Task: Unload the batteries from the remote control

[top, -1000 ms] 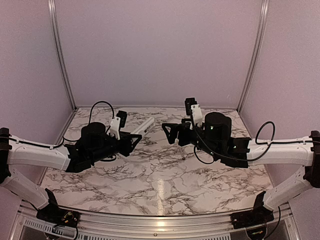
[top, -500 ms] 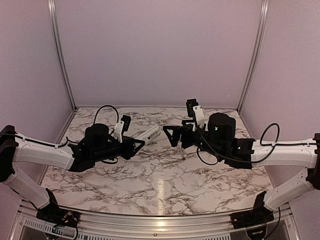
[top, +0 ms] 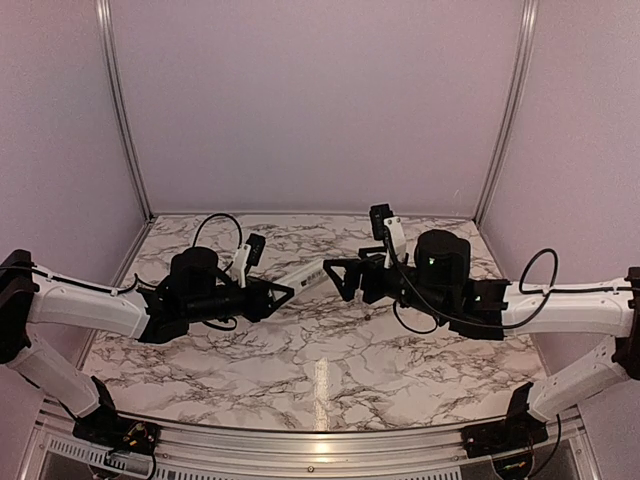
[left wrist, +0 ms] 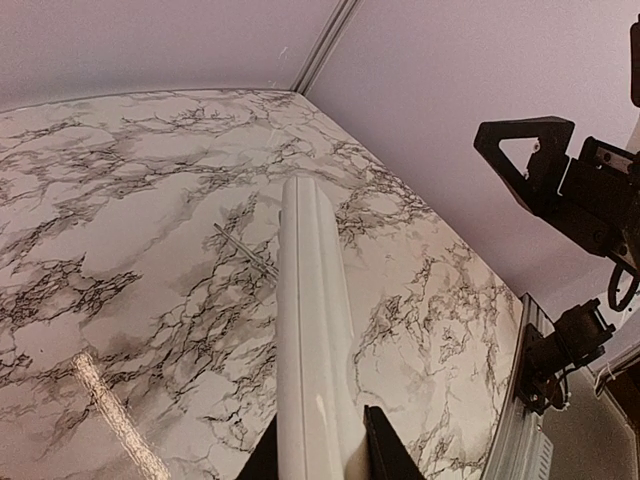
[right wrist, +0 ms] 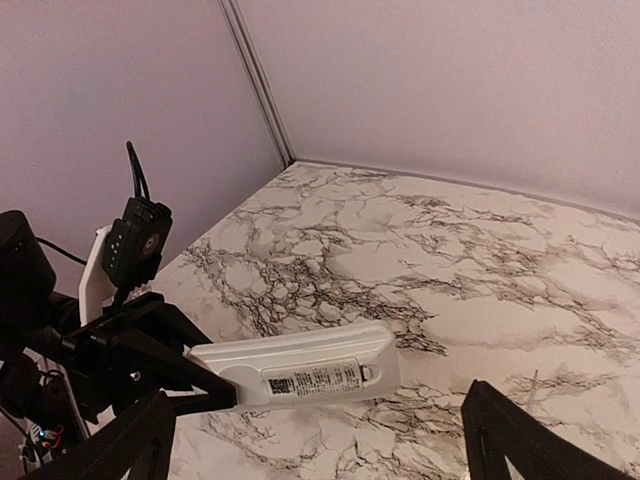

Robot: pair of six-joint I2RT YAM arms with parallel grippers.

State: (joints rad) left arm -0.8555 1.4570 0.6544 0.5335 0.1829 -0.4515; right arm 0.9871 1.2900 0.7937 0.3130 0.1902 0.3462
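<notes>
My left gripper (top: pixel 286 291) is shut on one end of the remote control (top: pixel 303 275), a slim white bar held above the table and pointing at my right gripper (top: pixel 340 277). In the left wrist view the remote (left wrist: pixel 311 330) runs up from between my fingers (left wrist: pixel 386 452). In the right wrist view the remote (right wrist: pixel 300 374) shows its back with a printed label and a closed cover with a latch. My right gripper (right wrist: pixel 320 450) is open and empty, its jaws wide apart just short of the remote's free end. The batteries are hidden.
A thin grey rod (left wrist: pixel 246 252) lies on the marble table (top: pixel 330 370) below the remote. Metal posts and purple walls close off the back and sides. The right gripper's black finger (left wrist: pixel 528 158) shows at the upper right of the left wrist view.
My left arm has carried the remote to the right and lower, toward the right gripper. My right gripper has barely moved, and the remote's end is now close to its jaws.
</notes>
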